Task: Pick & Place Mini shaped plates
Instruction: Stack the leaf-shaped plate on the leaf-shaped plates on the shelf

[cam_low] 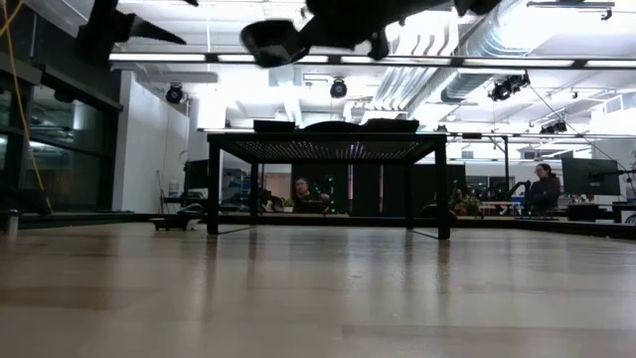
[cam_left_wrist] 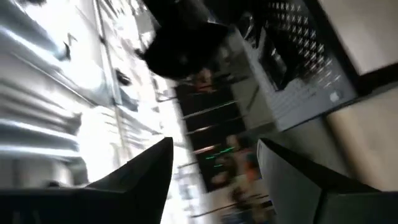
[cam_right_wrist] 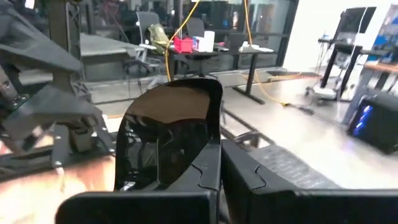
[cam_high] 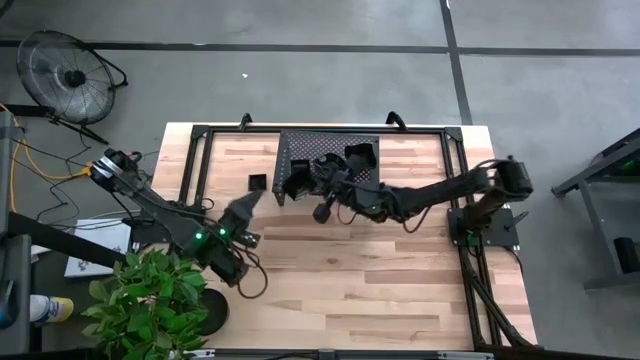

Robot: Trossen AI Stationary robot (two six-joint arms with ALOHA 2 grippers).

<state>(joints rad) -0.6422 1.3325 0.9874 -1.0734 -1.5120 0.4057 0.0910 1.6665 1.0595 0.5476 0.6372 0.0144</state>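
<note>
- Hard to count the mini plates, honestly. From the high view I can make out roughly three dark ones on the mesh rack (cam_high: 330,150) at top centre, but they blend into the black mesh and the right arm covers part of it.
- One more small square plate (cam_high: 257,183) sits alone on the wood table (cam_high: 380,290), just left of the rack.
- The right gripper (cam_high: 322,212) is near the middle of the high view, above the lower part of the rack.
- In the right wrist view its fingers are clenched on a glossy black plate (cam_right_wrist: 171,134), square-ish with rounded corners, standing up on edge between them. The plate's lower part is cut off by the fingers.
- The left gripper (cam_high: 243,210) sits centre-left in the high view, pointing up toward the rack, not touching anything. Its fingers (cam_left_wrist: 143,174) are spread apart with nothing between them.
- The left wrist view is tilted and blurry; only the rack's mesh corner at upper right is readable.
- The low view shows the rack's underside and legs; plates on top are just dark lumps.
- Two people show far back in the room, in the low view.
</note>
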